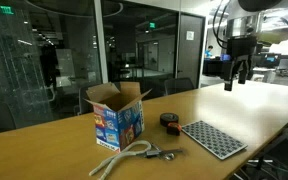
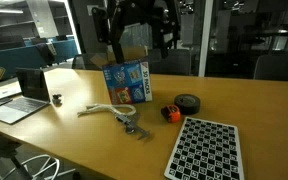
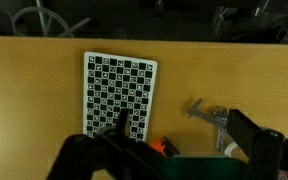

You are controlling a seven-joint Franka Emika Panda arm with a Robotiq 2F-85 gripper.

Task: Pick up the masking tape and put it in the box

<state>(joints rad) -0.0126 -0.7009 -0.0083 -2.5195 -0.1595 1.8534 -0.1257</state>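
The masking tape [image 1: 170,119] is a small dark ring lying flat on the wooden table, between the box and the mat; it also shows in an exterior view [image 2: 188,104]. The box [image 1: 117,112] stands with its top flaps up and blue printed sides, seen in both exterior views [image 2: 127,82]. My gripper [image 1: 234,75] hangs high above the table, away from the tape and box, open and empty. In the wrist view its fingers [image 3: 169,158] are spread wide. The tape does not show in the wrist view, but a bit of the box does.
A small red object [image 2: 170,113] lies beside the tape. A checkered grey mat [image 1: 212,138] lies near the table's edge and also shows in the wrist view [image 3: 120,90]. A white rope [image 2: 99,110] and a metal tool [image 3: 209,115] lie in front of the box. A laptop [image 2: 19,95] sits at the table's end.
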